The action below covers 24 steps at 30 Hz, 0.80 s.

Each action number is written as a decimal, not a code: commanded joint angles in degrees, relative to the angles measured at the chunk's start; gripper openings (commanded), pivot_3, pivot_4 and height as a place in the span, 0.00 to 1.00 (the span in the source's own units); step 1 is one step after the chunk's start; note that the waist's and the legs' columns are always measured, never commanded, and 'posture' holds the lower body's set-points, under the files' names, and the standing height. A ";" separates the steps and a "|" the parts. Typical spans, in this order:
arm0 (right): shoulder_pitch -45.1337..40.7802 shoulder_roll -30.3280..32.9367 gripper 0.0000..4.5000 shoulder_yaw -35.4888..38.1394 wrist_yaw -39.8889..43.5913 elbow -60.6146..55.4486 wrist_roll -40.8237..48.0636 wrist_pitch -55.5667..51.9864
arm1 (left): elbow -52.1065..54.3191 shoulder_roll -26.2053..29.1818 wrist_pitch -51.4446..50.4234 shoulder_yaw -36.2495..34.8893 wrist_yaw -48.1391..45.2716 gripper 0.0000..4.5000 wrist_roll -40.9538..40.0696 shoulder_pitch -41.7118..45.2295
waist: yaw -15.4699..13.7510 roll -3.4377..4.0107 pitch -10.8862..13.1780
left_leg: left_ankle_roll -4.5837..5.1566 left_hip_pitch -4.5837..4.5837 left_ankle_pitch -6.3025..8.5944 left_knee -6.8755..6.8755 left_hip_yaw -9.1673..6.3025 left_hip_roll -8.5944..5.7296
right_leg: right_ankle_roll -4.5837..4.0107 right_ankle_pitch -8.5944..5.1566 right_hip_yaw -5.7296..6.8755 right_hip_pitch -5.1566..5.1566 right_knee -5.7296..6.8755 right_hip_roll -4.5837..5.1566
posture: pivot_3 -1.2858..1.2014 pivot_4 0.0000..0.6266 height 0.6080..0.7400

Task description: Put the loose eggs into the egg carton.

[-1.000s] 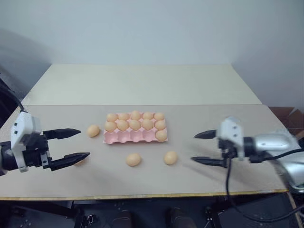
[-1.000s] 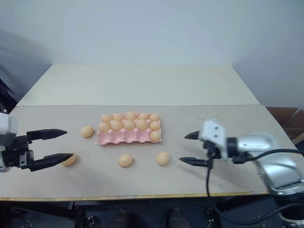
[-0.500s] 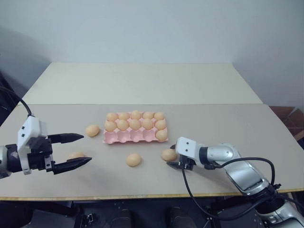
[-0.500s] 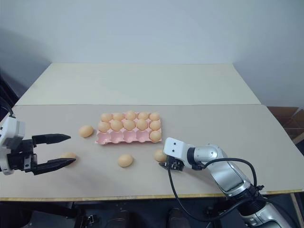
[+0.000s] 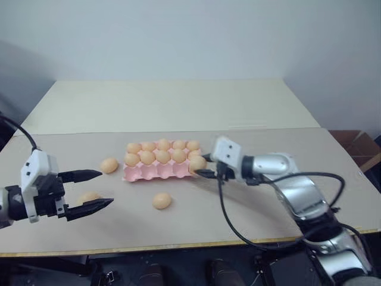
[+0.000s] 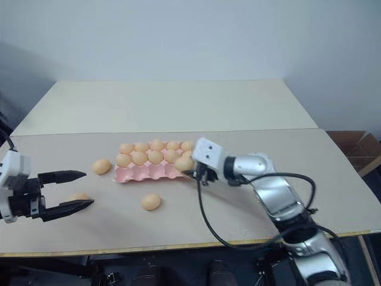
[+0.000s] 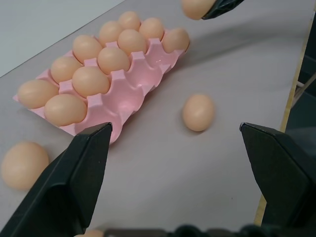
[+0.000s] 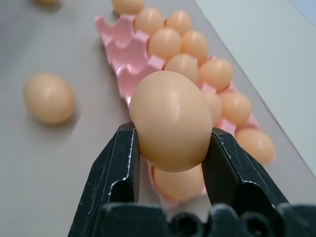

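The pink egg carton (image 5: 156,173) lies mid-table with its back two rows full of eggs and most front cups bare. My right gripper (image 5: 200,168) is shut on one loose egg (image 5: 197,162) and holds it just above the carton's right front corner, over a cup that has an egg in it; the right wrist view shows that held egg (image 8: 170,120) squeezed between both fingers. Three more loose eggs lie on the table: one (image 5: 109,165) left of the carton, one (image 5: 161,201) in front of it, one (image 5: 89,196) by my left gripper (image 5: 106,187), which stands open.
The table (image 5: 250,202) is a tan board with a paler board (image 5: 166,104) behind it. Its front edge runs close under my left gripper. A brown box (image 5: 357,146) sits past the table's right edge.
My right gripper shut on the egg lying in front of the carton's right end, lifted it and carried it away from the table's front edge to the carton's corner. The left gripper stayed put and open.
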<state>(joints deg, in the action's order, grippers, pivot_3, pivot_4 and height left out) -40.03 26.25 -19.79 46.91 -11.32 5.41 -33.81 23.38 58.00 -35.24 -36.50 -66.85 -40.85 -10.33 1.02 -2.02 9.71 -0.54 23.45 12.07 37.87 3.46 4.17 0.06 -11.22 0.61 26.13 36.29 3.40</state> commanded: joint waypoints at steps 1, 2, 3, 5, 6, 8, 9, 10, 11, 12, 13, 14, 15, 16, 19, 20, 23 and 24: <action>-2.99 -2.75 0.37 -1.68 -3.12 4.96 -3.37 1.36 | 1.81 -0.18 0.14 -2.33 0.40 1.00 -0.71 -0.30 | -0.04 0.00 0.00 | -0.01 0.01 -0.01 0.00 0.00 0.00 | -0.04 0.01 0.00 0.01 -0.01 0.00 | 0.52 0.24 1.00; -3.56 -3.17 0.37 -2.45 -3.17 6.01 -4.23 1.74 | 1.86 -0.18 0.14 -2.42 0.43 1.00 -0.71 -0.36 | -0.22 0.00 0.00 | -0.02 0.03 -0.01 0.00 0.02 0.00 | -0.06 0.01 -0.01 0.01 -0.02 0.01 | 0.52 0.24 1.00; -3.97 -3.47 0.37 -3.13 -3.01 6.72 -4.86 1.87 | 1.91 -0.18 0.16 -2.49 0.46 1.00 -0.71 -0.41 | -0.37 0.00 0.00 | -0.02 0.04 -0.01 0.00 0.02 0.00 | -0.07 0.02 0.00 0.01 -0.03 0.03 | 0.52 0.24 1.00; -4.38 -4.07 0.37 -4.18 -2.75 7.81 -5.86 2.07 | 2.03 -0.18 0.25 -2.48 0.53 1.00 -0.75 -0.49 | -0.38 0.00 0.00 | -0.02 0.09 -0.01 0.00 0.03 -0.02 | -0.05 0.03 0.00 0.01 -0.09 0.06 | 0.52 0.24 1.00; -4.41 -4.30 0.44 -4.69 -2.50 8.12 -6.23 2.47 | 2.05 -0.15 0.31 -2.40 0.57 1.00 -0.69 -0.51 | -0.32 0.00 0.00 | -0.02 0.11 -0.01 0.00 0.05 -0.02 | -0.04 0.04 -0.01 0.01 -0.12 0.06 | 0.52 0.24 1.00; -4.49 -4.84 0.57 -5.17 -2.33 8.53 -6.78 2.86 | 2.03 -0.09 0.37 -2.27 0.58 1.00 -0.64 -0.48 | -0.22 0.00 0.00 | -0.02 0.15 -0.01 0.00 0.06 -0.02 | -0.02 0.06 -0.01 0.03 -0.14 0.06 | 0.52 0.24 1.00; -4.51 -5.02 0.65 -5.23 -2.23 8.65 -6.98 2.95 | 2.01 -0.08 0.40 -2.21 0.57 1.00 -0.62 -0.45 | -0.20 0.00 0.00 | -0.02 0.15 -0.01 0.00 0.06 -0.01 | -0.01 0.06 -0.01 0.04 -0.13 0.05 | 0.52 0.24 1.00; -4.55 -5.32 0.73 -5.07 -2.48 8.85 -7.17 2.74 | 1.89 -0.02 0.43 -2.07 0.56 1.00 -0.62 -0.30 | -0.19 0.00 0.00 | -0.02 0.15 -0.01 0.00 0.05 0.00 | -0.01 0.06 -0.01 0.05 -0.12 0.04 | 0.52 0.24 1.00; -4.57 -5.48 0.81 -4.65 -2.71 9.07 -7.18 2.72 | 1.69 0.10 0.52 -1.82 0.49 1.00 -0.59 -0.03 | -0.18 0.00 0.00 | -0.02 0.14 -0.01 0.00 0.05 0.01 | -0.01 0.06 0.00 0.06 -0.10 0.03 | 0.52 0.24 1.00; -4.55 -5.54 0.87 -4.15 -2.77 9.12 -7.02 2.61 | 1.50 0.20 0.58 -1.61 0.43 1.00 -0.58 0.21 | -0.18 0.00 0.00 | -0.02 0.13 -0.01 0.00 0.05 0.02 | -0.01 0.06 0.00 0.06 -0.09 0.02 | 0.52 0.24 1.00; -4.35 -5.40 0.96 -2.94 -2.55 8.74 -6.17 2.34 | 1.33 0.32 0.56 -1.34 0.48 1.00 -0.58 0.57 | -0.18 0.00 0.00 | -0.02 0.12 -0.01 0.00 0.05 0.02 | -0.01 0.06 0.00 0.06 -0.07 0.02 | 0.52 0.24 1.00; -3.89 -5.13 0.99 -1.25 -2.08 8.02 -4.74 2.12 | 1.22 0.41 0.57 -1.19 0.43 1.00 -0.56 0.80 | -0.18 0.00 0.00 | -0.02 0.11 -0.01 0.00 0.05 0.02 | -0.01 0.06 0.00 0.06 -0.06 0.02 | 0.52 0.24 1.00; -3.16 -4.50 0.99 0.96 -1.14 7.01 -2.71 1.92 | 1.11 0.52 0.53 -1.04 0.31 1.00 -0.56 1.05 | -0.21 0.00 0.00 | -0.02 0.11 -0.01 0.00 0.05 0.02 | -0.01 0.07 0.00 0.06 -0.06 0.02 | 0.52 0.24 1.00; -2.49 -3.87 0.99 2.76 -0.36 6.09 -1.06 1.59 | 1.04 0.56 0.47 -0.97 0.22 1.00 -0.53 1.23 | -0.34 0.00 0.00 | -0.04 0.11 -0.02 0.00 0.05 0.02 | -0.03 0.07 0.00 0.05 -0.07 0.02 | 0.52 0.24 1.00; 0.65 0.91 0.99 8.82 3.28 2.13 3.63 1.88 | 0.63 0.57 0.59 -0.83 -0.08 1.00 -0.26 1.42 | -0.73 0.00 0.00 | -0.04 0.11 -0.02 0.00 0.05 0.02 | -0.02 0.07 0.02 0.02 -0.10 0.04 | 0.52 0.24 1.00; 2.03 2.99 0.99 11.34 4.80 0.46 5.62 1.82 | 0.41 0.58 0.65 -0.81 -0.18 1.00 -0.20 1.48 | -0.88 0.00 0.00 | -0.04 0.14 -0.02 0.00 0.05 0.01 | -0.02 0.07 0.02 0.02 -0.15 0.04 | 0.52 0.24 1.00; 6.78 9.44 0.99 18.74 10.33 -4.58 12.49 1.76 | -0.43 0.83 0.93 -0.90 -0.82 1.00 0.09 1.55 | -0.95 0.00 0.00 | -0.05 0.21 -0.02 0.00 0.07 0.00 | -0.01 0.07 0.01 0.04 -0.23 0.06 | 0.52 0.24 1.00; 8.64 12.05 0.99 21.40 12.69 -6.09 14.97 1.40 | -0.89 1.04 1.25 -0.90 -1.24 1.00 0.43 1.49 | -0.97 0.00 0.00 | -0.04 0.19 -0.01 -0.01 0.07 0.00 | 0.00 0.07 0.01 0.04 -0.22 0.05 | 0.52 0.24 1.00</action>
<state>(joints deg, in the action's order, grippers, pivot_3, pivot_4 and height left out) -32.26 35.89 -3.46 55.94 -12.83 15.70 -32.62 22.74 58.13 -35.13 -36.19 -67.23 -40.67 -9.02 0.05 -2.02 9.71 -0.58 23.65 12.05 37.85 3.52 4.18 0.06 -11.16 0.64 26.18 36.07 3.44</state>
